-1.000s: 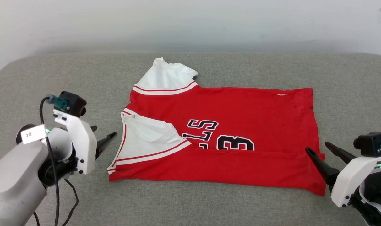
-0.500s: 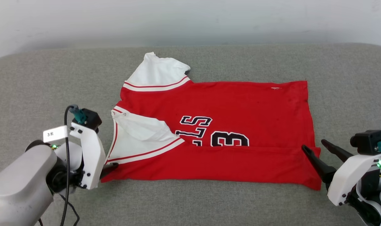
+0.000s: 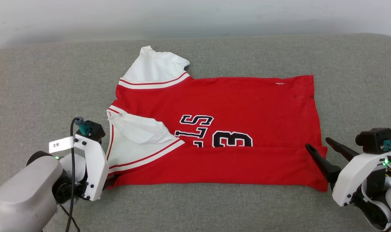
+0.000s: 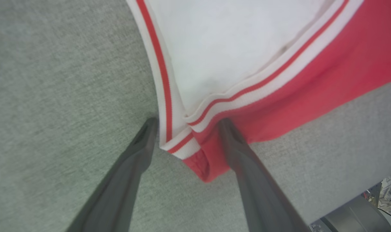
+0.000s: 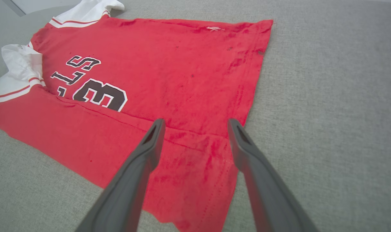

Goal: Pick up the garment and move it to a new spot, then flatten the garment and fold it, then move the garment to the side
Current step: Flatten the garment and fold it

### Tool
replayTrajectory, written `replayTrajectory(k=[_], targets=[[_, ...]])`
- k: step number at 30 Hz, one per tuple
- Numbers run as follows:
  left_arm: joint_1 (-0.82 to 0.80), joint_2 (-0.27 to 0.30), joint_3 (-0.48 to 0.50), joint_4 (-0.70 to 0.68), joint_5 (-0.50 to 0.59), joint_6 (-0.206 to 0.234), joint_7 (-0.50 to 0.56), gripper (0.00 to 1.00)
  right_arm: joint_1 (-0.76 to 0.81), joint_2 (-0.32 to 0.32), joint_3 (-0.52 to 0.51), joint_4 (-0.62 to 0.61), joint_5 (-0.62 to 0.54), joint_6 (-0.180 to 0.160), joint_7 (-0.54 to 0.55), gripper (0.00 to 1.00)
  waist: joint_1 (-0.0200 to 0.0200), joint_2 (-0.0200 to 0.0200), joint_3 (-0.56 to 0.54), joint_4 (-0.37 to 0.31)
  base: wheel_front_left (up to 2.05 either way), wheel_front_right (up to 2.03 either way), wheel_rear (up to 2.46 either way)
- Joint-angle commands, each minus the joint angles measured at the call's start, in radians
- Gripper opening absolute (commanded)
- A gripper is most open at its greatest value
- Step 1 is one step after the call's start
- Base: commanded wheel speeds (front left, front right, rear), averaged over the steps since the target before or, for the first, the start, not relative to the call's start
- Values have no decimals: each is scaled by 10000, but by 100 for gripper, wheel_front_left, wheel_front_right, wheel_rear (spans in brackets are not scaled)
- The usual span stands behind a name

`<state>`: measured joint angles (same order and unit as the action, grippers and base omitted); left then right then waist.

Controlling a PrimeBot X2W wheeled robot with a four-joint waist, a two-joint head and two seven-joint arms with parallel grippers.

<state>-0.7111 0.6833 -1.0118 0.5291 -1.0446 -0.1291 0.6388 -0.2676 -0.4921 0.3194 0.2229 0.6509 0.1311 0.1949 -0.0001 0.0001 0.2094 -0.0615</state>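
The garment point(image 3: 247, 106) is a red jersey lying flat on the grey fabric surface point(image 3: 37, 80). Its near long edge is folded up over the black letters and the "3" point(image 3: 232, 140). One white sleeve point(image 3: 153, 69) sticks out at the far left, and the other point(image 3: 134, 141) lies folded onto the front. My left gripper point(image 3: 113, 180) is down at the near-left corner. In the left wrist view it point(image 4: 186, 121) is open, its fingers astride that striped corner point(image 4: 182, 146). My right gripper point(image 3: 317, 143) is open over the near-right corner point(image 5: 195, 180), with the fingers point(image 5: 143, 154) above the red cloth.
The grey surface extends well beyond the garment point(image 5: 182, 64) on every side, up to a pale wall point(image 3: 195, 16) at the back. In the left wrist view the surface's near edge point(image 4: 343, 199) shows at the lower right, with cables point(image 4: 388, 190) beyond it.
The head camera tilted, shifting the whole picture up. My left gripper came in from beside the folded sleeve down to the garment's near-left corner. The right gripper stays at the near-right corner.
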Motion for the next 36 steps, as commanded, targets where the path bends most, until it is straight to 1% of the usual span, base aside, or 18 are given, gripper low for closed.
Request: replayTrajectory(k=[1, 2, 7, 11, 14, 16, 20, 24, 28, 31, 36], targets=[[533, -352, -436, 198, -40, 0, 101, 43, -165, -20, 10, -15, 25, -8, 11, 100, 1, -1, -18, 8, 0, 0, 0], [494, -348, -474, 181, -85, 0, 58, 0, -194, -82, 14, -32, 28, -8, 56, 100, 1, -1, -55, 26, 0, 0, 0], [95, -114, -383, -37, -371, -3, -361, 0, -438, -436, -82, -202, 11, -8, 287, 100, 1, -1, -335, 144, 0, 0, 0], [-263, 124, -354, -310, -374, -2, -848, 0, -655, -895, -81, -453, -2, -8, 936, 100, 1, -1, -580, 244, 0, 0, 0], [-384, 269, -376, -637, -374, -3, -1197, 0, -799, -1326, 42, -692, 148, -8, 1861, 100, 1, -1, -738, 303, 0, 0, 0], [-373, 394, -423, -832, -333, -3, -1395, 0, -866, -1588, 71, -842, 275, -8, 2692, 100, 1, -1, -801, 331, 0, 0, 0], [-415, 597, -460, -1193, -293, -3, -1685, 0, -894, -1899, 64, -1065, 485, -8, 4217, 100, 1, -1, -866, 391, 0, 0, 0], [-455, 695, -527, -1481, -230, -3, -1810, 0, -686, -1910, 60, -1106, 692, -8, 5567, 100, 1, -1, -835, 473, 0, 0, 0], [-535, 651, -544, -1665, -155, -4, -1900, 0, -554, -1627, 116, -961, 680, -8, 6472, 100, 1, -1, -717, 567, 0, 0, 0], [-591, 566, -546, -1751, -92, 22, -1944, 0, -564, -1344, 239, -782, 486, -8, 6824, 100, 1, -1, -571, 639, 0, 0, 0], [-813, 476, -527, -1836, 27, 41, -2002, 0, -758, -1003, 540, -141, 14, -8, 6828, 100, 1, -1, -254, 744, 0, 0, 0]])
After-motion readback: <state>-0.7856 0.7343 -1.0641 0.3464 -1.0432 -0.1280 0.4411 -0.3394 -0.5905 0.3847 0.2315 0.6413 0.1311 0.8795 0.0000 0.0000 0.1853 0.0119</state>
